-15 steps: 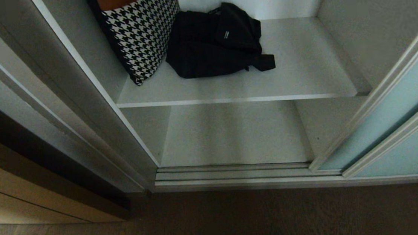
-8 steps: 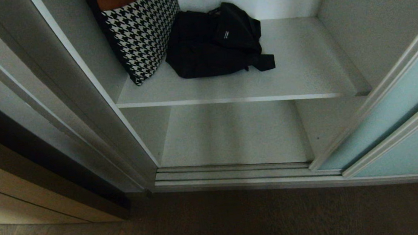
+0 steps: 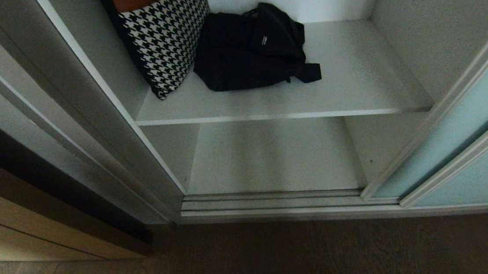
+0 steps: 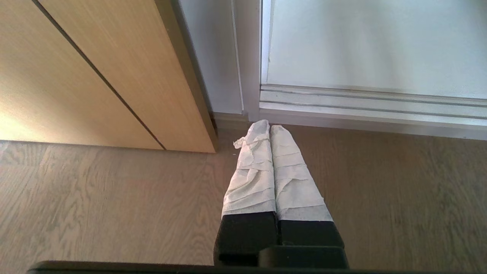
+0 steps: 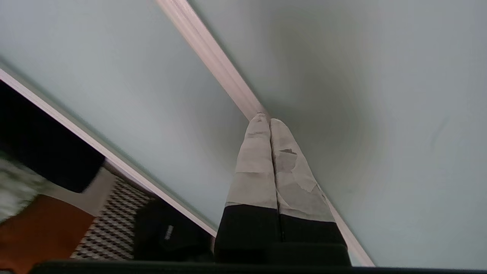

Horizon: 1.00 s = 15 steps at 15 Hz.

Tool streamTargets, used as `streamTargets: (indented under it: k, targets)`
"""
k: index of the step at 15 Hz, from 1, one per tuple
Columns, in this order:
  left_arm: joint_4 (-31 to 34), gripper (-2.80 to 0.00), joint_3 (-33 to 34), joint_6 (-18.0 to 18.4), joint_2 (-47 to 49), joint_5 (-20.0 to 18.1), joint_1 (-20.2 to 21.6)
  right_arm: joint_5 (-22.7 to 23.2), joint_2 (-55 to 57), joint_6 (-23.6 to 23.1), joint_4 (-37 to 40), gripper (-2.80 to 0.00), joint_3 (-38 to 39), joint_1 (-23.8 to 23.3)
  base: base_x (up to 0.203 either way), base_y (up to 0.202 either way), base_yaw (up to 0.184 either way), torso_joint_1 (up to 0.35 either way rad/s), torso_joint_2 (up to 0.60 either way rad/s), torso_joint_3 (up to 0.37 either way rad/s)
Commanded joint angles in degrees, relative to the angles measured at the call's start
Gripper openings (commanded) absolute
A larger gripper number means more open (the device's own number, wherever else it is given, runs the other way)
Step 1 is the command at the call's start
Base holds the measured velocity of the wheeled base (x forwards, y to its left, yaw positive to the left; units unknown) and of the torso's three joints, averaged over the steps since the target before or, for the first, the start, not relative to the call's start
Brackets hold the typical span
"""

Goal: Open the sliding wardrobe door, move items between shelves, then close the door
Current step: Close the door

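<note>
The sliding wardrobe door [image 3: 469, 135], frosted pale blue-green glass in a silver frame, stands pushed to the right, leaving the wardrobe open. Two white-grey shelves show: the upper shelf [image 3: 354, 87] carries a houndstooth cushion [image 3: 164, 33] and a black bag [image 3: 249, 48], and the lower shelf [image 3: 272, 156] is bare. Neither gripper is in the head view. In the right wrist view my right gripper [image 5: 265, 121] is shut and empty. Its tips are at a silver frame bar [image 5: 213, 57] of the door glass [image 5: 133, 95]; whether they touch it I cannot tell. My left gripper [image 4: 266, 127] is shut and empty, low over the floor.
A ridged silver floor track [image 3: 271, 201] runs along the wardrobe's foot. A tan wooden panel [image 3: 22, 227] stands at the left, beside the wardrobe's side wall. Brown wood floor [image 3: 254, 259] lies in front. The bag [image 5: 163, 232] and cushion [image 5: 110, 228] show past the door's edge.
</note>
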Motion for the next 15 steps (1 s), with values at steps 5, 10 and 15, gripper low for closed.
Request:
streamTargets:
  k: [5, 10, 15]
  targets:
    - [0.0, -2.80, 0.0, 0.0, 0.1, 0.0, 0.0, 1.3, 3.1, 5.3, -6.4, -2.80, 0.5, 2.1, 0.000, 0.000, 0.000, 0.000, 0.00, 0.000]
    - [0.0, -2.80, 0.0, 0.1, 0.1, 0.0, 0.0, 2.5, 4.8, 6.4, -3.6, -2.80, -0.2, 8.5, 0.000, 0.000, 0.000, 0.000, 0.00, 0.000]
    - [0.0, -2.80, 0.0, 0.0, 0.1, 0.0, 0.0, 2.8, 6.6, 7.1, -2.1, -2.80, -3.1, 10.4, 0.000, 0.000, 0.000, 0.000, 0.00, 0.000]
